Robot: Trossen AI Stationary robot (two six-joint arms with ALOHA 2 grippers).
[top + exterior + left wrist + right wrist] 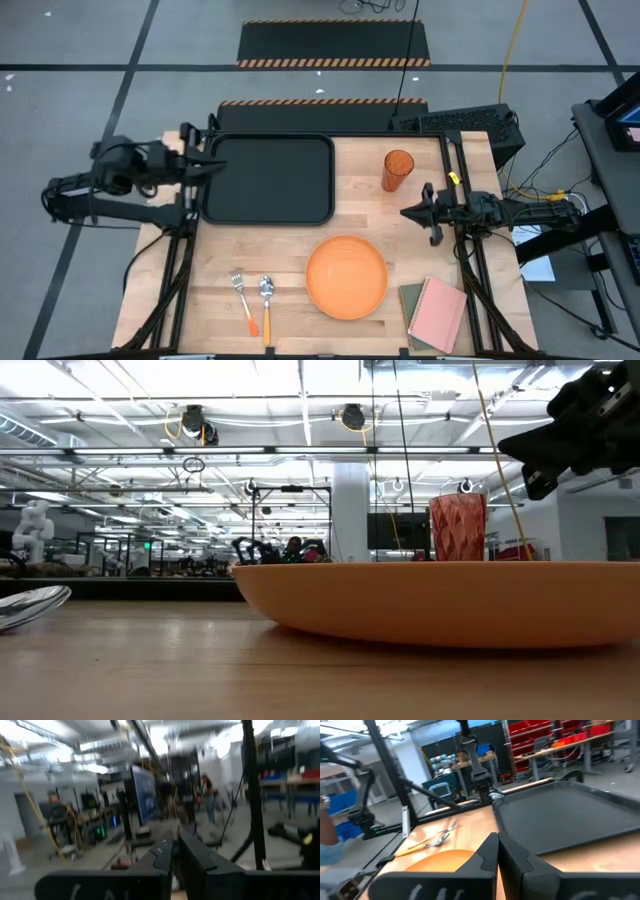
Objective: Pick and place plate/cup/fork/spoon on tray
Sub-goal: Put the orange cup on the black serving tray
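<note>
The black tray [268,178] lies at the table's far left and shows in the right wrist view [570,815]. The orange plate [346,277] lies flat at the near middle. The orange-red cup [397,170] stands upright at the far right. The fork [242,300] and the spoon [267,305] lie side by side at the near left. My left gripper [218,166] is shut and empty above the tray's left rim. My right gripper [407,212] is shut and empty, right of the tray, between the cup and the plate.
A pink notebook [439,313] on a green one lies at the table's near right corner. A black mat with orange-striped edges [334,43] lies on the floor beyond the table. Bare wood lies between the tray and the plate.
</note>
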